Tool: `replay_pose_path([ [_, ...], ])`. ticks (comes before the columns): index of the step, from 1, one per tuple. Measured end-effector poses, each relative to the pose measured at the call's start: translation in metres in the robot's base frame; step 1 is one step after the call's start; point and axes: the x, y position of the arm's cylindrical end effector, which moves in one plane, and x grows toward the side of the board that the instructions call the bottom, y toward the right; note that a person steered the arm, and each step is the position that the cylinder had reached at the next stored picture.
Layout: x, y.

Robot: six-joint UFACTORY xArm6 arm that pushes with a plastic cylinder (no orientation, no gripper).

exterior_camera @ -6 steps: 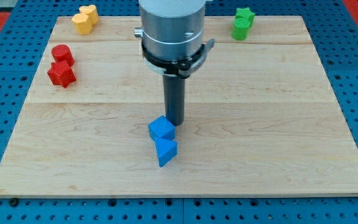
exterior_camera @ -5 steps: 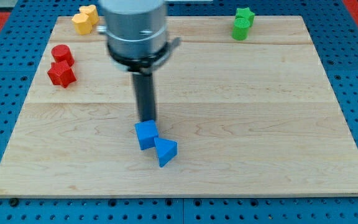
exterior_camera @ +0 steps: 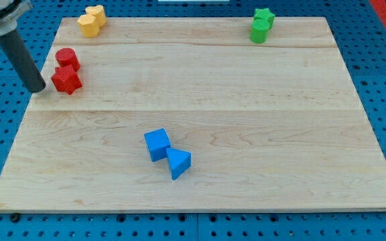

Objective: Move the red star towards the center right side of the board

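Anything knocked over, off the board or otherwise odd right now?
Nothing stands out. All blocks sit on the board in pairs: yellow, green, blue, red cylinder and red star. My tip is just left of the star.

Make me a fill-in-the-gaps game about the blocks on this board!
My tip is just to the view's ____ of the red star.
The red cylinder sits right ____ the red star in the view.
The two green blocks are in the board's top ____ corner.
The blue cube touches a blue ____.

Missing words: left; above; right; triangle
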Motion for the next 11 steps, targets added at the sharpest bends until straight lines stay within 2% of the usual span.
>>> replay_pose_path([
  [1,-0.014,0.034],
  [3,-0.024,0.15],
  [6,0.026,0.266],
  [8,0.07,0.275],
  [10,0.041,0.286],
  [11,0.03,0.316],
])
